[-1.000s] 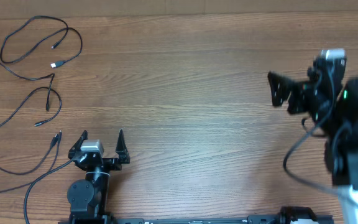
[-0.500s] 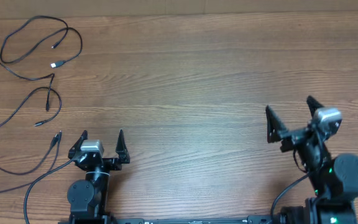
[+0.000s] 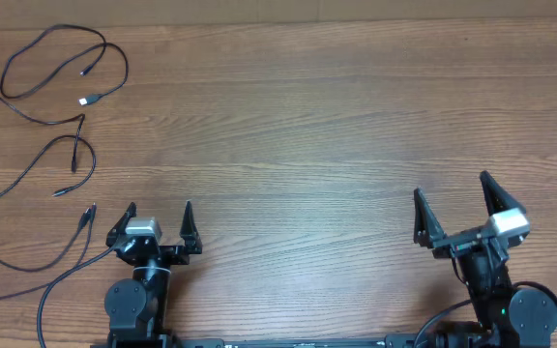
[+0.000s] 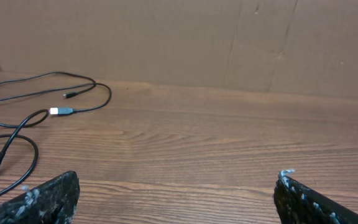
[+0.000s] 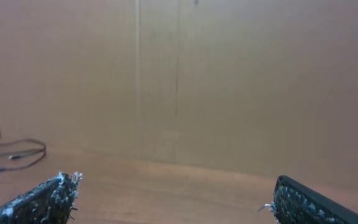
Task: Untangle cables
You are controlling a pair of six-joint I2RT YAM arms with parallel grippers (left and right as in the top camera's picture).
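Overhead, the thin black cables (image 3: pixel 87 101) with small plug ends, one silver-tipped, lie in loose loops at the far-left part of the brown wooden table (image 3: pixel 298 126); they probably cross in places. The black left gripper (image 3: pixel 159 207), near them, gapes wide and empty; so does the black right gripper (image 3: pixel 451 186), well apart.

Blk arms (image 3: pixel 133 300) w/ grey wrist cams (image 3: pixel 141 228), pointed white-scuffed blk jaws
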